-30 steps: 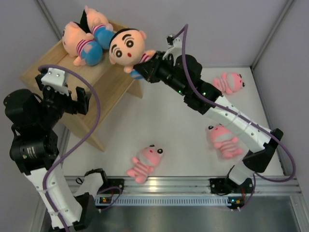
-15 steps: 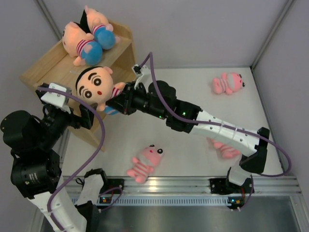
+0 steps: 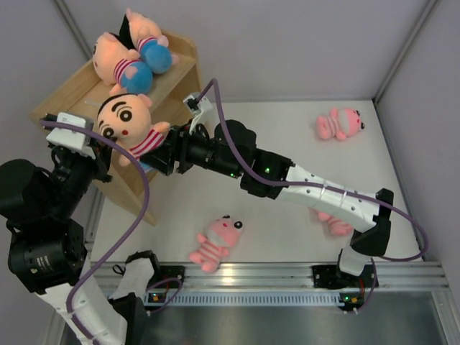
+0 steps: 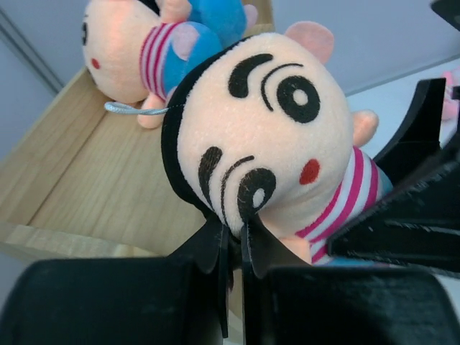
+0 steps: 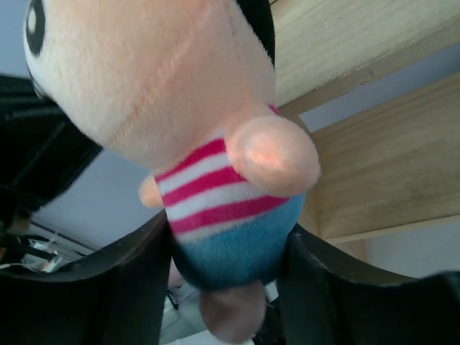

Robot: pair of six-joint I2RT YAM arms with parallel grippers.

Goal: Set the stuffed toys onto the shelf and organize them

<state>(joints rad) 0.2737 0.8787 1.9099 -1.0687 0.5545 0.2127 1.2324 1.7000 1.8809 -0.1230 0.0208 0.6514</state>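
**Top external.** Item: boy doll point(image 3: 123, 118), carried in the air at the front of the shelf point(image 3: 176, 68), head toward the left arm.
- The right tool point(image 3: 159, 152) is at its shorts and the left tool point(image 3: 92, 154) is at its head.
- Two shelved boy dolls point(image 3: 133, 61) lie on the top board.
- Three pink animals point(image 3: 219, 241) lie on the worktop point(image 3: 273, 129), one half hidden under the right arm.
- Risk: both arms crowd one small toy beside the wood. A tug from either could strike the shelf or the other tool.

**Left wrist.** The left tool point(image 4: 233, 244) is clenched, its tips pressed up under the boy doll's point(image 4: 266, 136) face.
- Some plush is pinched between them.
- Risk: if the pinch gives, the doll drops past the shelf point(image 4: 86, 187) once the other hold goes.

**Right wrist.** The right tool point(image 5: 226, 241) is letting go of the boy doll point(image 5: 223, 194) at the shorts, jaws opening at both hips.
- The hold is loosening.
- Risk: the large head could tip the doll out of the jaws, short of the shelf point(image 5: 374, 165).
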